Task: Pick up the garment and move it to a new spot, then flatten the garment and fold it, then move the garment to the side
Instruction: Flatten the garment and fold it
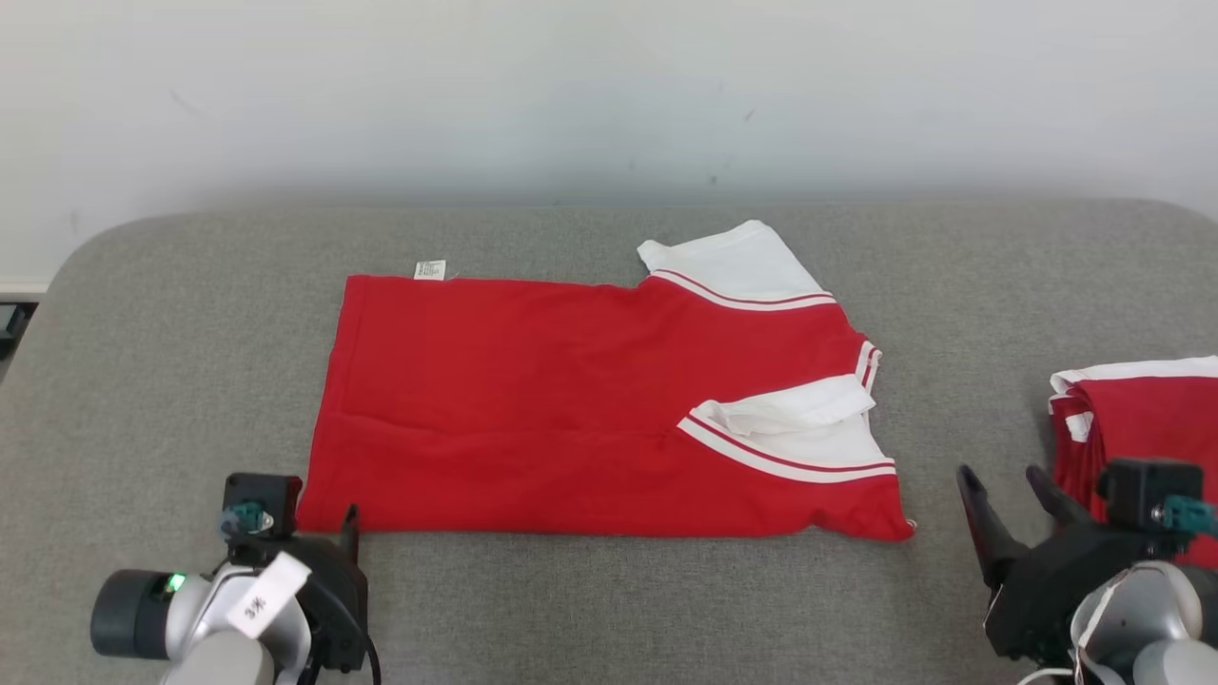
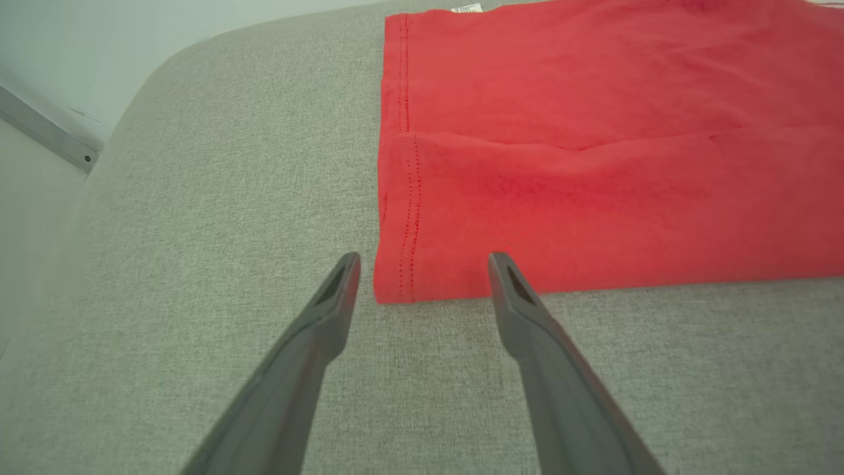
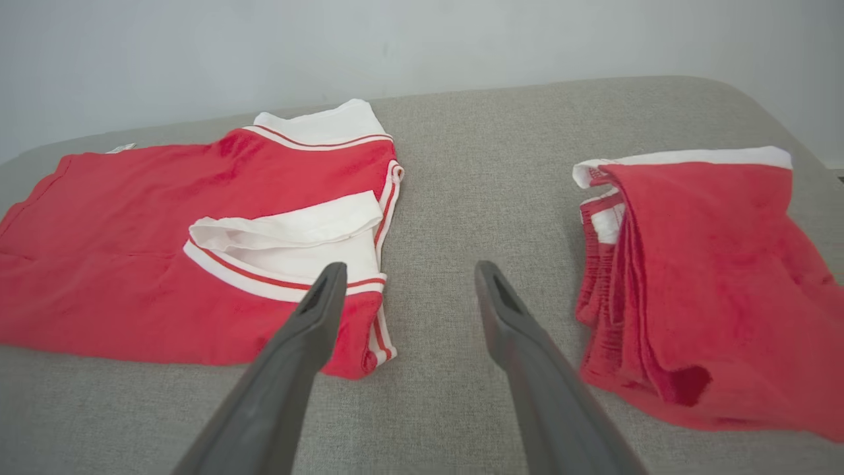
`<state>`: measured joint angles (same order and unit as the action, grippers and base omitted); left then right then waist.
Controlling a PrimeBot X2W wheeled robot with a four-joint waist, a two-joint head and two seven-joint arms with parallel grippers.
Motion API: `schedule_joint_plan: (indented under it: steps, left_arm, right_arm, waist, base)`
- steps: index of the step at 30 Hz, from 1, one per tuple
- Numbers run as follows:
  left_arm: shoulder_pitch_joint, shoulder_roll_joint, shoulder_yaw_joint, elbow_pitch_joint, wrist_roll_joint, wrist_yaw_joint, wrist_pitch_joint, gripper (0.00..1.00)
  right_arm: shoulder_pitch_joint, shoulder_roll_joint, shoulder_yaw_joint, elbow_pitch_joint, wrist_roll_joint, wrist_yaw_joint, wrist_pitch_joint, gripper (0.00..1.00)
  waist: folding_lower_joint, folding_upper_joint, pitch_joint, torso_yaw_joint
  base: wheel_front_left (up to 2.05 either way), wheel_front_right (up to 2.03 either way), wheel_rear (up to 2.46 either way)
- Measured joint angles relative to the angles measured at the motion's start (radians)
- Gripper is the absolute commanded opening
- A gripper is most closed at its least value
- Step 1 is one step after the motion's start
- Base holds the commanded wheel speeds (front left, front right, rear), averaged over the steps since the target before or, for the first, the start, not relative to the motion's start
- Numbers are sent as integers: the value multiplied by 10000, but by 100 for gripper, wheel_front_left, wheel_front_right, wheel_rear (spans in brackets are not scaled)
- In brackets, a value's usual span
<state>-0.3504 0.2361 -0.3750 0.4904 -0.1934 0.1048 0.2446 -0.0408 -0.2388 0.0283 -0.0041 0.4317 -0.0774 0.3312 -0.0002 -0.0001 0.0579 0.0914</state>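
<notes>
Holding left end effector (image 2: 422,264) and right end effector (image 3: 409,270) spread wide, nothing gripped. Red garment (image 1: 571,409) is lying flat on the counter (image 1: 609,609). Left is sitting just at its near hem corner, right just beside the sleeve-end corner. Cloth is looking light, limp, grippy; likely two layers, hard to confirm. I'm favouring pinching both near corners, all layers together.

- Wide bare table (image 1: 162,381) lies left of the red shirt (image 1: 533,409), out to the rounded corner.
- A clear channel runs between the shirt and the folded red garment (image 1: 1151,419) on the right; the right gripper (image 3: 409,267), fingers spread, points into it.
- A bare strip follows the shirt's near edge.
- Behind the shirt, a bare band ends at the wall (image 1: 571,95).
</notes>
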Motion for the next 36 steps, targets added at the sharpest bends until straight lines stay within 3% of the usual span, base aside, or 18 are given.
schedule_joint_plan:
  steps: [10, 18, 36]
  left_arm:
    - [387, -173, 140, -136, 115, 96, -871, 100]
    - [53, -194, 326, 121, 364, 105, -1149, 100]
    - [-311, -301, 464, 1256, 305, 90, -1325, 100]
  right_arm:
    - [309, 387, 81, 376, -305, -105, -1030, 100]
    - [-336, 447, 219, 1264, -353, -117, -1154, 100]
    - [-926, 629, 943, 2531, -479, 247, -1114, 100]
  waist:
    - [1, 1, 493, 70]
    - [2, 2, 871, 93]
    - [3, 2, 1091, 231]
  base:
    - [0, 0, 0]
    - [0, 0, 0]
    - [0, 0, 0]
